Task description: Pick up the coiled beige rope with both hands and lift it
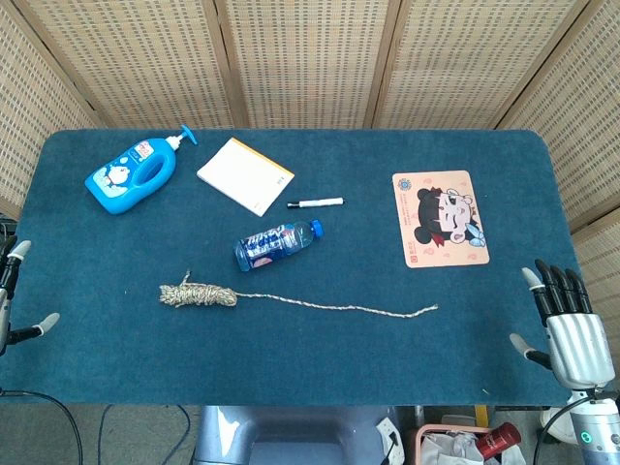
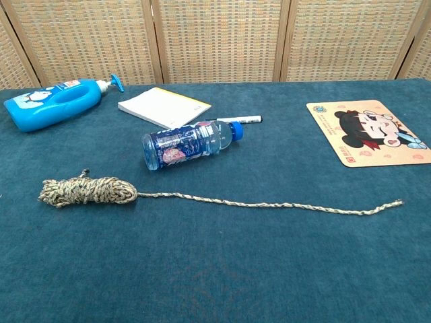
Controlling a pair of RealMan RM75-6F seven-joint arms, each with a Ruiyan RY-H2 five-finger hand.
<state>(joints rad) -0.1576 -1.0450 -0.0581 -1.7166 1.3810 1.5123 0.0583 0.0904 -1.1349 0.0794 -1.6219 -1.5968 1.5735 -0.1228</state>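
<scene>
The beige rope lies on the blue desk, its coiled bundle at the left and a loose tail running right. Just behind it a water bottle lies on its side, its blue label too small to read. Further back are a marker, a notepad and a blue pump bottle with cartoon print; a cartoon mouse pad lies at the right. The right hand hovers above the desk's right edge, fingers straight and apart, holding nothing. The left hand is mostly out of frame at the left edge; its visible fingers are spread and empty.
</scene>
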